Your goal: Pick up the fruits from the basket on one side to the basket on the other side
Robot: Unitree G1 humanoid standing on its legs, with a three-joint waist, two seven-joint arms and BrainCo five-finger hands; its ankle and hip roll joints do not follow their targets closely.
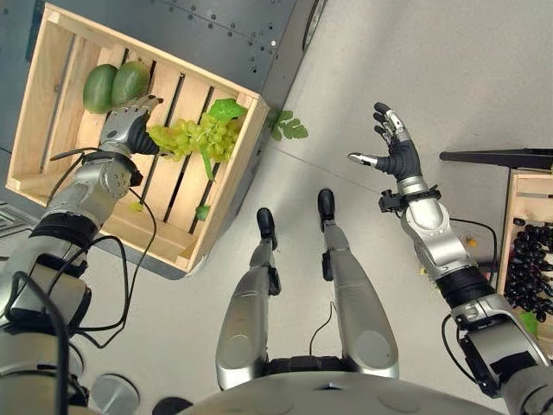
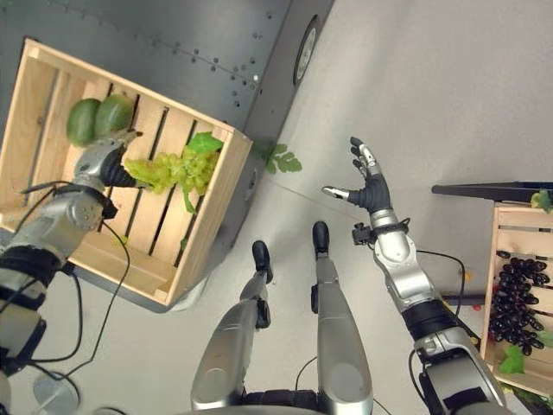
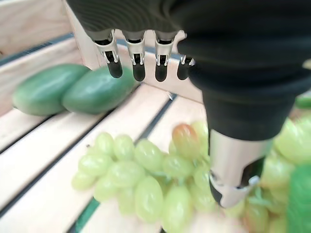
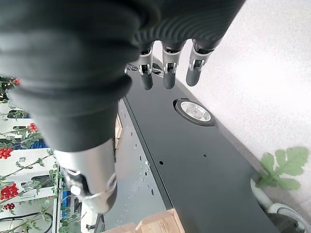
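Left hand over the green grapes in the left crate

Left eye view: the left hand (image 1: 125, 125) hangs in the wooden crate (image 1: 52, 82) on the left, at the near-left end of the green grape bunch (image 1: 194, 137), whose long axis runs left to right across the slats, leaf end to the right; two green mangoes (image 1: 114, 85) lie just beyond on the far side.
Right eye view: the right hand (image 2: 367, 183) is raised over the floor, fingers spread and empty, well apart from the right crate (image 2: 499, 259) holding dark grapes (image 2: 517, 298).
Left wrist view: its fingers (image 3: 139, 60) hang relaxed above the bunch and the thumb (image 3: 233, 167) rests among the berries, nothing gripped.
Right wrist view: straight fingers (image 4: 167, 68) and nothing held.
Risk, as I judge it: a pinch on loose berries rather than the stem could let the bunch tear or slip during the lift.
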